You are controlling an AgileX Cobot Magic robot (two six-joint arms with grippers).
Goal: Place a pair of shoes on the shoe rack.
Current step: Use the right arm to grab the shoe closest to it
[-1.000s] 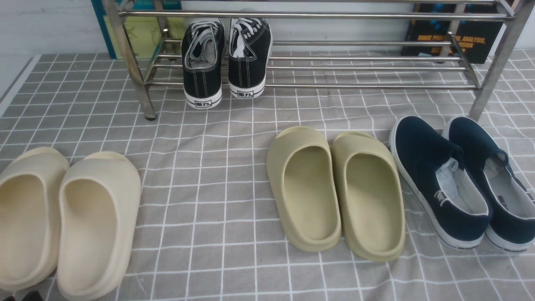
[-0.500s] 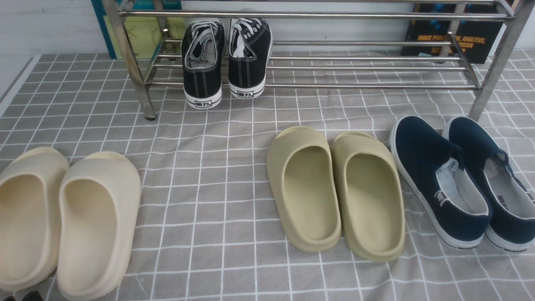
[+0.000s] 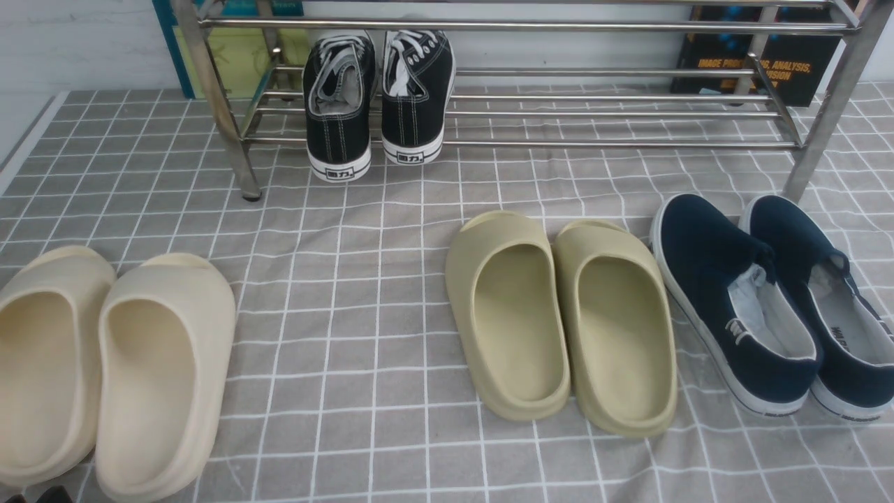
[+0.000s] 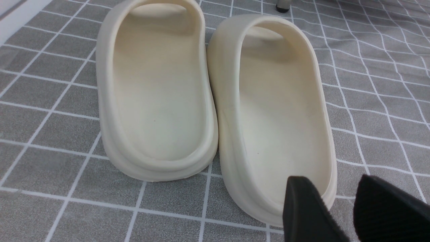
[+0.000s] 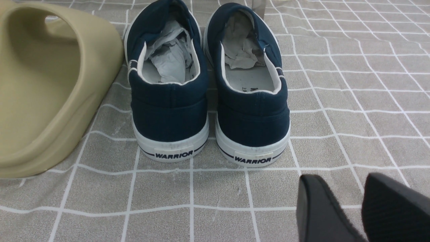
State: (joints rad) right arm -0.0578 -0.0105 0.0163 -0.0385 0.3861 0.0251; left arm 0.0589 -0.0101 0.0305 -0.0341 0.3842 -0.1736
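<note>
— Status check: where is the pair of shoes (image 3: 705, 258)?
— On the grey checked cloth (image 3: 363, 279), side by side, toes toward the shoe rack (image 3: 531, 26), just in front of its right front leg (crumpled paper is stuffed inside both). The olive slides (image 3: 559, 321) lie just beside them, on their left.
— Anything on the rack?
— Only the black lace-up sneakers (image 3: 377, 98), on the lower bars near its left end.
— And the arms?
— The left gripper (image 4: 342, 208) hangs by the heel of the cream slides (image 4: 215, 101), fingers parted, nothing between them. The right gripper (image 5: 352, 208) sits behind the navy heels, apart from them, likewise spread and empty
</note>
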